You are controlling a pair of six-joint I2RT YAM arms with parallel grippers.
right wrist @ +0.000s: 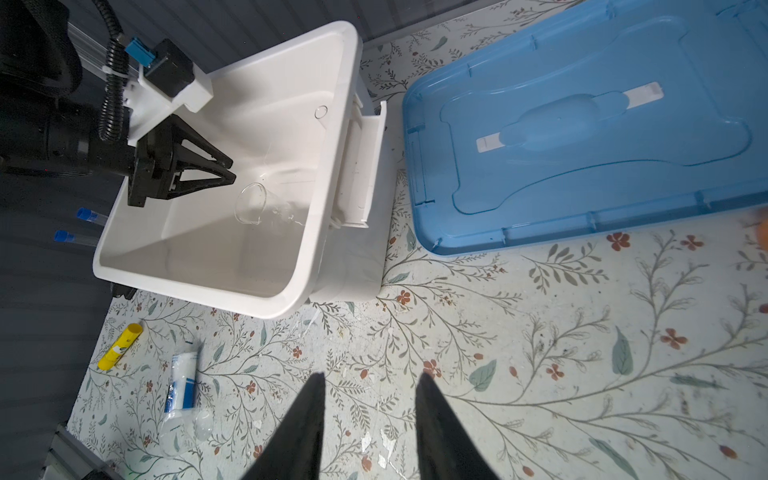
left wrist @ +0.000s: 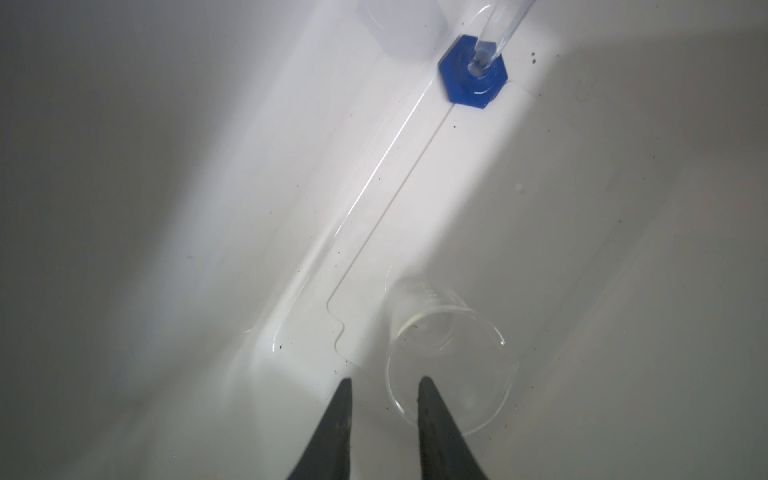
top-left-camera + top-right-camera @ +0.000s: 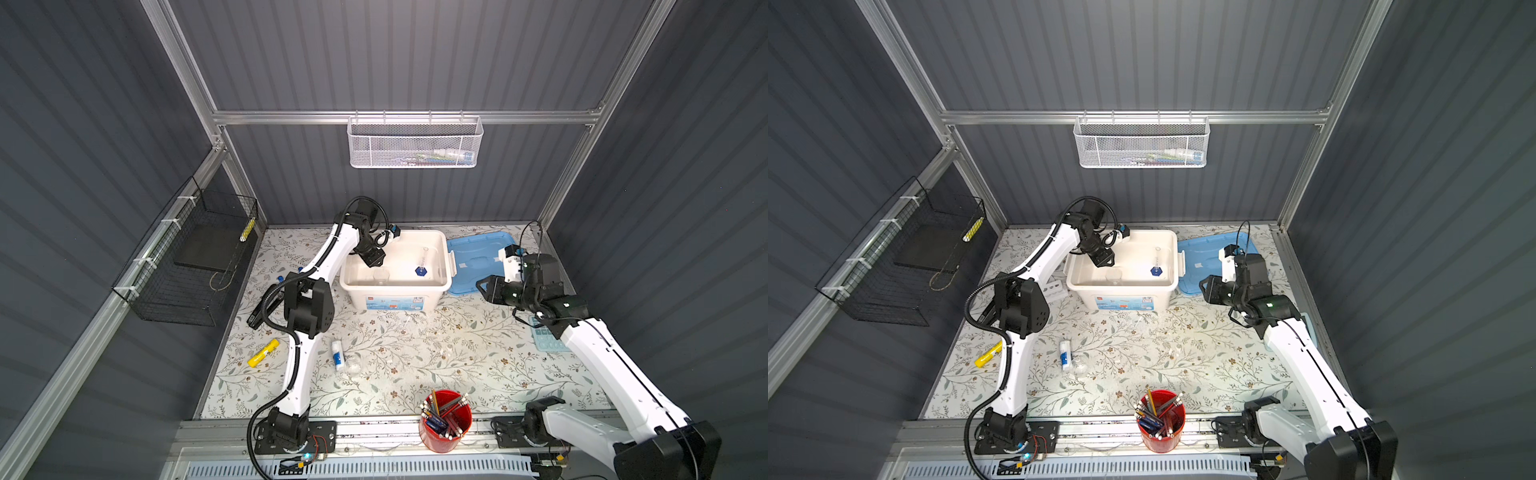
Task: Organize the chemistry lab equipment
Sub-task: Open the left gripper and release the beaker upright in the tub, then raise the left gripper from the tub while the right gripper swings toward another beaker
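A white bin (image 3: 395,286) holds a slim measuring cylinder standing on its blue hexagonal foot (image 2: 471,77) (image 3: 421,271) and a small clear beaker (image 2: 449,357) (image 1: 253,203) standing upright. My left gripper (image 2: 384,380) (image 3: 376,264) hangs open inside the bin just above the beaker's mouth, with nothing between its fingers. Two clear tubes with blue caps (image 1: 85,214) stand upright to the left of the bin. A round clear flask (image 3: 353,365) (image 1: 199,424) rests on the mat. My right gripper (image 1: 370,376) (image 3: 482,289) hovers open and empty right of the bin.
The bin's blue lid (image 3: 478,249) lies at the back right. On the mat lie a white bottle (image 3: 337,353) and a yellow glue stick (image 3: 263,353). A red cup of pencils (image 3: 444,419) stands at the front edge, and a pale blue calculator (image 3: 546,338) lies under my right arm.
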